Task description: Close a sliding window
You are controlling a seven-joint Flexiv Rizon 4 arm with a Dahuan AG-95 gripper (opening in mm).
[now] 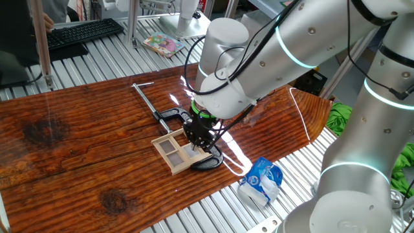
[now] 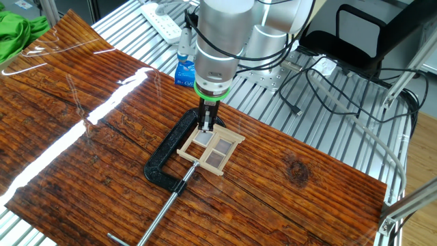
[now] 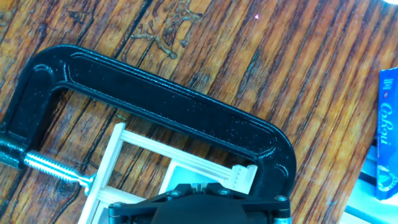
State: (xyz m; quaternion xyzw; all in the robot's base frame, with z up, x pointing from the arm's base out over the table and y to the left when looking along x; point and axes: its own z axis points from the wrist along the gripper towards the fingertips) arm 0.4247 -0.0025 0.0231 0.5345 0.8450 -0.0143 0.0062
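Observation:
The sliding window [image 1: 174, 151] is a small pale wooden frame with greyish panes. It lies flat on the brown wooden table, held in a black C-clamp [image 1: 169, 115]. It also shows in the other fixed view [image 2: 213, 152] and in the hand view [image 3: 127, 163]. My gripper [image 2: 207, 125] points straight down at the window's end nearest the clamp's curved back [image 3: 155, 93]. Its fingers are together, with the tips at the frame. In the hand view the gripper [image 3: 199, 186] hides part of the window. Nothing shows between the fingers.
The clamp's long steel screw [image 2: 164, 208] sticks out across the table. A blue and white packet [image 1: 262, 181] lies on the metal slats just past the table edge. A keyboard [image 1: 84, 32], a green cloth [image 2: 17, 31] and a power strip [image 2: 164, 17] lie off the table.

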